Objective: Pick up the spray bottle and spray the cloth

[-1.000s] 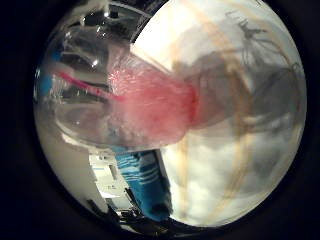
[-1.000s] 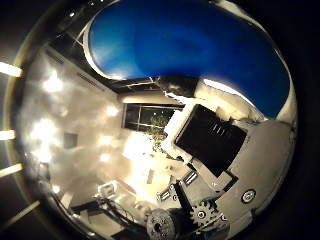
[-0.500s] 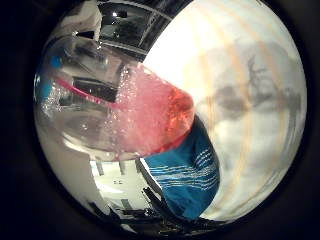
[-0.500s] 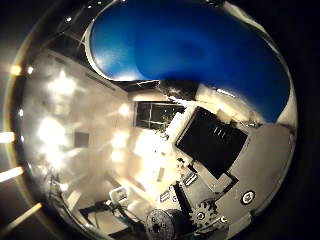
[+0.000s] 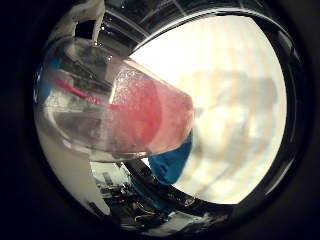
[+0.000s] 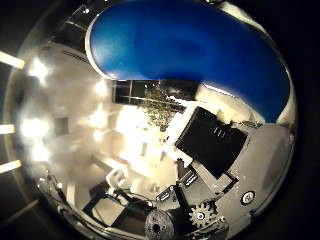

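The spray bottle (image 5: 125,120) is clear, with pink liquid and a pink tube inside. It lies right against my palm and fills much of the little finger side view. Its blue spray head (image 6: 190,55) arches across the thumb side view. My right hand (image 6: 220,170) shows as black and white geared parts next to the head, and it is shut on the bottle, which hangs above the table. The blue cloth (image 5: 172,162) lies on the pale wooden table (image 5: 235,100), mostly hidden behind the bottle's base.
The table's dark edge (image 5: 170,192) runs just past the cloth, with cluttered equipment (image 5: 130,205) on the floor beyond. A lit room with a leafy plant (image 6: 160,107) and white furniture lies behind the hand.
The whole view has swung, so the hand has turned with the bottle in it. The pink liquid has settled toward the bottle's base. Less of the blue cloth shows past the bottle.
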{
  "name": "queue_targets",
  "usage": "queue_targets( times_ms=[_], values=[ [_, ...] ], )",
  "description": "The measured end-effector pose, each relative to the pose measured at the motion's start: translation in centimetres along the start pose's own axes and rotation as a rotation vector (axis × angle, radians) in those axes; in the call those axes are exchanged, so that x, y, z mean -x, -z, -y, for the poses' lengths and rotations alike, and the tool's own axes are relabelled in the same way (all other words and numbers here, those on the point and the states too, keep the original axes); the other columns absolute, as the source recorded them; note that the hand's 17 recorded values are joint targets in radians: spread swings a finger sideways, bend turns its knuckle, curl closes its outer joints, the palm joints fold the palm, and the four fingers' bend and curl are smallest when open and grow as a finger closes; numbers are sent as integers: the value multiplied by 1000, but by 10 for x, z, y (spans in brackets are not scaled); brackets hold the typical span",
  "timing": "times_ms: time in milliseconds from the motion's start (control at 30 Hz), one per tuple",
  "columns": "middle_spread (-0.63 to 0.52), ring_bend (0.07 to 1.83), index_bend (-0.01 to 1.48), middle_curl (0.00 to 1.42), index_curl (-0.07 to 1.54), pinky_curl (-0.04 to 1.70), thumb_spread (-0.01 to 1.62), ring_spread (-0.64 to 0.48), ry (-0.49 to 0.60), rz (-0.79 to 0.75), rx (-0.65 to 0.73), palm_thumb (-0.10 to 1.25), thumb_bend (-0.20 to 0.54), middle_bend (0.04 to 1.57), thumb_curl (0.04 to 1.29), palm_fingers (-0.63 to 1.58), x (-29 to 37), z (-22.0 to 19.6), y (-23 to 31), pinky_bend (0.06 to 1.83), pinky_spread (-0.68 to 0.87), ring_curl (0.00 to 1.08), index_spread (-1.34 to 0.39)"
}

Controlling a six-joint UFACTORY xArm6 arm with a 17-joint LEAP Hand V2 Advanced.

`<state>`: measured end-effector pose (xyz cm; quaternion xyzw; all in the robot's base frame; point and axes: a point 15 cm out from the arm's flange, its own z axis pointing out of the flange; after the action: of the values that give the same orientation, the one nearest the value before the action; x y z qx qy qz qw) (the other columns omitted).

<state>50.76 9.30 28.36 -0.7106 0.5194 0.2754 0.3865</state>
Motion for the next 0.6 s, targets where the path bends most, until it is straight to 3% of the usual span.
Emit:
queue_targets(
  times_ms=[300,600],
  values=[
    [-54,1421,1190,617,754,1476,1081,-178,67,-169,186,1108,-12,1404,598,1153,51,-21,-34,998,-127,704,-186],
    [-54,1431,1190,617,756,1505,1078,-177,152,-464,381,1108,-12,1403,603,1157,74,-45,-91,990,-132,703,-187]
  ],
)
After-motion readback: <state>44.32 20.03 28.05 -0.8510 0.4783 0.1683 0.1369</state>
